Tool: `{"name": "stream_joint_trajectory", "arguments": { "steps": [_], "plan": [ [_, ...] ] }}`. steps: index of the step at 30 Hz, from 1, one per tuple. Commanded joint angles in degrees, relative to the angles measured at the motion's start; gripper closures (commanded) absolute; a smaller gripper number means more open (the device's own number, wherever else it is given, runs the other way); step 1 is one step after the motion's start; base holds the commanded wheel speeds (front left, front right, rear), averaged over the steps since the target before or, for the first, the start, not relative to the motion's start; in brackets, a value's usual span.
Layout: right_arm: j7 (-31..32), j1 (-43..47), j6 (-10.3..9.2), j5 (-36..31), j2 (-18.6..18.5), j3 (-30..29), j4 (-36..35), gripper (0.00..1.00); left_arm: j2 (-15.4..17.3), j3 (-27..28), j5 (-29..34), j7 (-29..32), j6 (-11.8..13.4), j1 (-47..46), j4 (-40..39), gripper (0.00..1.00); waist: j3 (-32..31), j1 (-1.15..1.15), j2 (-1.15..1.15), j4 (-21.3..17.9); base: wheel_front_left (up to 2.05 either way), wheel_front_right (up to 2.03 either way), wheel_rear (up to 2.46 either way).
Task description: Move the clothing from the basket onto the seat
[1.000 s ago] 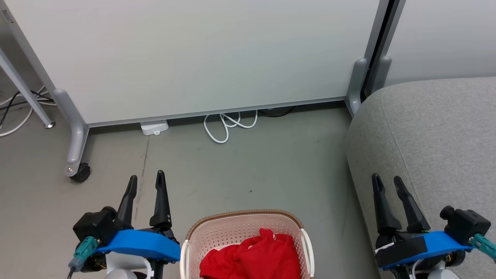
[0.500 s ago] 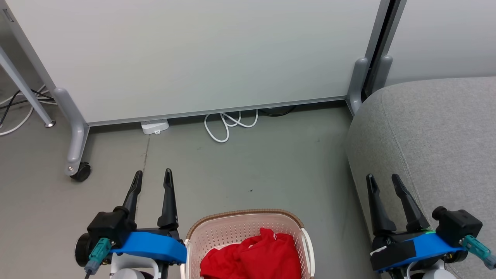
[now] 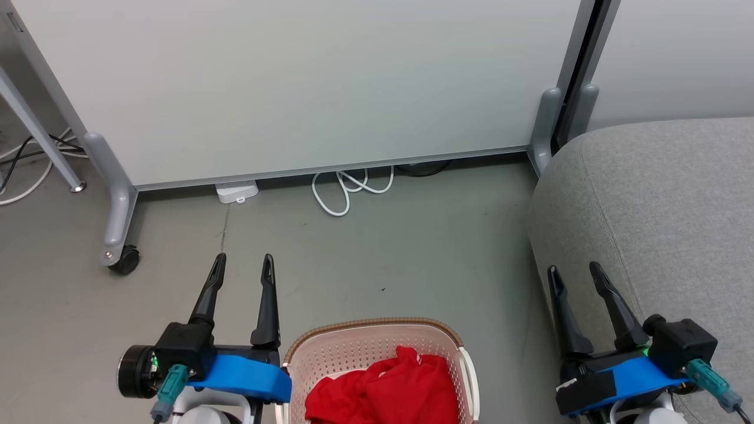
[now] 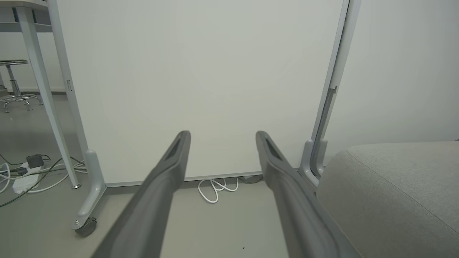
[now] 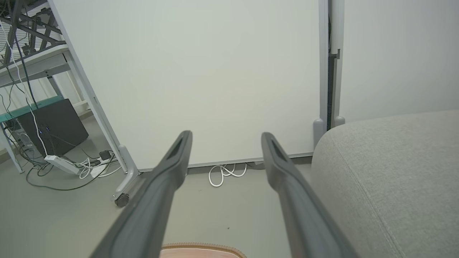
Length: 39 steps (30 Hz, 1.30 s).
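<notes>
- Clothing (image 3: pixel 383 391) lies in the basket (image 3: pixel 377 325), between both arms, back of and below the fingertips.
- Left gripper (image 3: pixel 244 259) is nearer.
- It and the right gripper (image 3: pixel 572 268) both gape wide, empty.

Office: wheeled partition (image 3: pixel 294 88), floor cables (image 3: pixel 347 191)

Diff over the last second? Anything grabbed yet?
The left gripper shifted right, toward the basket. The right gripper shifted left, also toward it. Nothing was grabbed or released, and both stay open and empty. The red clothing lies in the basket as before.
</notes>
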Motion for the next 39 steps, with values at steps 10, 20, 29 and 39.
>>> {"name": "stream_joint_trajectory", "arguments": {
  "steps": [10,20,29,39],
  "plan": [
    [-1.44,-0.67,0.13,-4.77,-0.39,0.64,0.05,0.0,-0.01,-0.72,5.03,-1.4,0.18,-0.87,-0.47,0.0,-0.07,0.0,0.0,0.06,0.0,0.0,0.0],
    [-2.28,-0.77,0.14,-7.84,-0.41,0.95,0.18,0.0,-0.15,-1.03,8.54,-2.27,0.0,-1.01,-0.55,0.0,0.14,0.0,0.0,0.22,0.0,0.0,0.0],
    [-2.27,-0.67,0.14,-7.4,-0.41,1.03,0.51,0.0,-0.29,-0.63,8.51,-2.27,-0.11,-0.81,-0.47,0.0,0.14,0.0,0.0,0.07,0.0,0.0,0.0],
    [-2.27,-1.3,0.14,-7.17,-0.4,1.36,0.28,0.0,-0.07,-0.44,8.68,-2.27,-1.33,-1.53,-0.25,0.0,1.32,0.0,0.0,-0.84,0.0,0.0,0.0]
  ]
}}
